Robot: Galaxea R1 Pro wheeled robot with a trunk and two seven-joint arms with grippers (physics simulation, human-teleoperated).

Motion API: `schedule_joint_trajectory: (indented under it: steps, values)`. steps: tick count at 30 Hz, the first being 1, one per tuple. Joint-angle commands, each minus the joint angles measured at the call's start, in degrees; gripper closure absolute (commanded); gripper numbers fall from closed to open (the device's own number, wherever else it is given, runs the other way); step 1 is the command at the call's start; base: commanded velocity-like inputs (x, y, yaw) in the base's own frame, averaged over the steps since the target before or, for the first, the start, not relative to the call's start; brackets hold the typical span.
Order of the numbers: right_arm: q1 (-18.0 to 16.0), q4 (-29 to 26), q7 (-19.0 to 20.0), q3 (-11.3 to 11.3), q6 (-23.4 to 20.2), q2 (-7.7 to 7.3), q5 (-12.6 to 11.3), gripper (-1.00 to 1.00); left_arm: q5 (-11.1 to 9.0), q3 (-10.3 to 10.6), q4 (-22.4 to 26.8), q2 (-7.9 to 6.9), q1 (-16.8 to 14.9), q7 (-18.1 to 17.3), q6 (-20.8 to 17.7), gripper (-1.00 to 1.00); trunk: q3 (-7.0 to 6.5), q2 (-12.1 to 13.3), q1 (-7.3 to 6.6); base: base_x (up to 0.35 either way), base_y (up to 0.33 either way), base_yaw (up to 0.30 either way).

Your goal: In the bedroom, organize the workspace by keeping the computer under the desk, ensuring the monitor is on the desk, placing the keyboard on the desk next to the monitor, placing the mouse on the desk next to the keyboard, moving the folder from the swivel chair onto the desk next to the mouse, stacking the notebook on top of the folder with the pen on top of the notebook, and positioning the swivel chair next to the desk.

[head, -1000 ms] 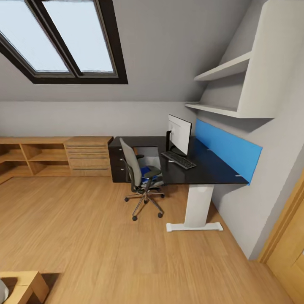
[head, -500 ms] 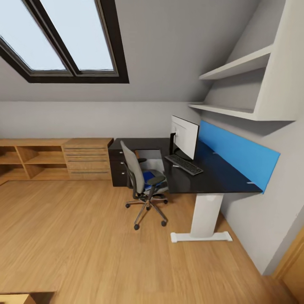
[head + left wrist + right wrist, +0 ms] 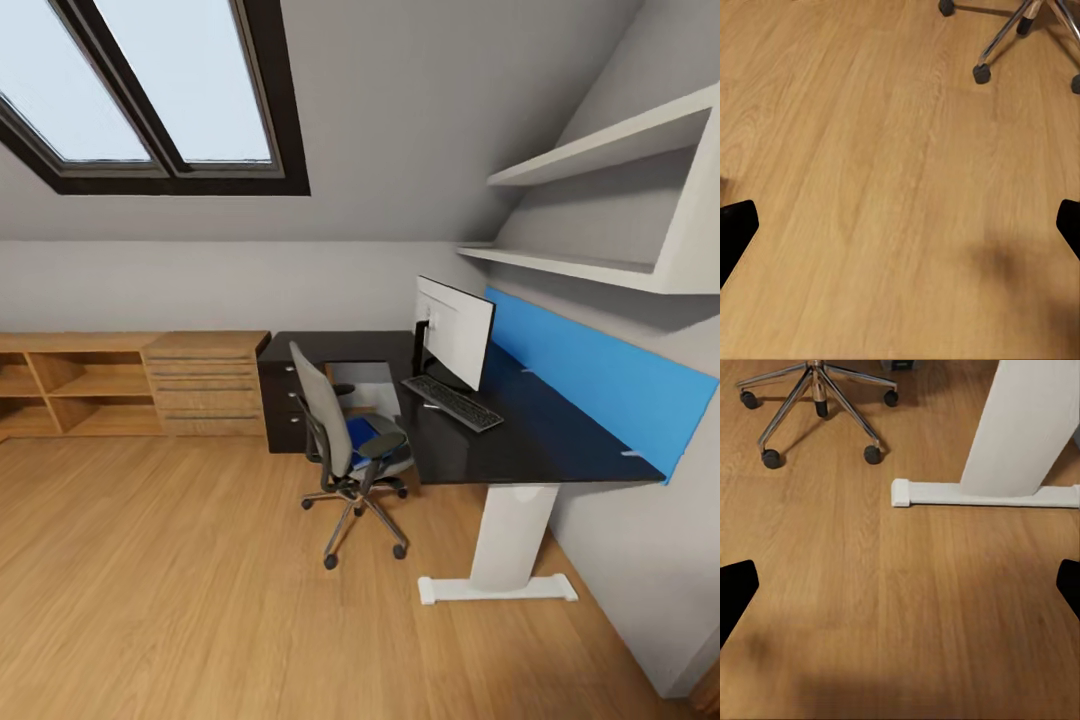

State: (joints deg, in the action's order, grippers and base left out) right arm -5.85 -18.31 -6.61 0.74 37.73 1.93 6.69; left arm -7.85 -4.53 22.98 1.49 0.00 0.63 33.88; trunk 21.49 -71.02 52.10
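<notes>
Against the right wall, under a long blue panel (image 3: 600, 375), stands the surface (image 3: 530, 440) — a flat black slab with a matte sheen, carried on a smooth white pillar leg (image 3: 512, 540) that ends in a flat, rounded white foot (image 3: 982, 495). On it the monitor (image 3: 455, 332) stands upright, thin and rectangular, its pale back turned at an angle to the head camera. Just beside its base lies the keyboard (image 3: 452, 403), a slim dark slab with rows of keys, set at a slant.

Pulled up to the near edge of the surface, the chair (image 3: 345, 450) has a curved grey mesh back, dark padded armrests and a shiny chrome star base on small black castors (image 3: 769, 457). On its seat lies the folder (image 3: 362, 432), a flat blue shape, partly hidden by the armrest.

A dark drawer unit (image 3: 280, 405) sits under the far end of the surface, and low wooden shelving (image 3: 110, 385) runs along the back wall. Two plain white shelves (image 3: 600, 200) hang above the blue panel, to the right of a dark-framed skylight (image 3: 150, 100). The floor (image 3: 180, 600) is warm wood plank with fine grain.

Each wrist view looks down at that floor — the left end effector (image 3: 900, 225) and right end effector (image 3: 900, 585) both have their black fingertips spread wide at the frame edges, released and holding nothing.
</notes>
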Motion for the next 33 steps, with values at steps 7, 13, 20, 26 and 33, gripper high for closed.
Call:
schedule_joint_trajectory:
  steps: [7, 13, 20, 26, 33]
  values:
    - [0.0, 0.0, -0.5, -1.6, 0.1, 0.00, 0.6, -1.00, -0.1, -0.1, 0.0, -0.07, 0.0, 0.0, 0.0, -1.00, 0.05, 0.0, 0.04, 0.330, 0.131, 0.000]
    - [0.0, 0.0, -0.5, -1.9, 0.1, 0.02, 0.6, -1.00, -0.1, -0.1, 0.0, -0.08, 0.0, 0.0, 0.0, -1.00, 0.05, 0.0, 0.04, 0.330, 0.134, 0.000]
    - [0.0, 0.2, -0.5, -2.0, 0.0, 0.02, 0.6, -1.00, -0.1, -0.1, 0.0, -0.08, 0.0, 0.0, 0.1, -1.00, 0.05, 0.0, 0.04, 0.330, 0.136, 0.000]
    - [0.0, 1.6, -0.5, -2.3, 0.1, 0.06, 1.0, -1.00, -0.1, -0.1, 0.0, -0.08, 0.0, 0.0, 0.1, -1.00, 0.05, 0.0, 0.04, 0.330, 0.137, 0.000]
    - [0.0, 1.9, -0.6, -2.4, 0.1, 0.07, 3.8, -1.00, -0.1, -0.1, 0.0, -0.16, 0.0, 0.0, 0.0, -1.00, 0.05, 0.0, 0.04, 0.330, 0.112, 0.000]
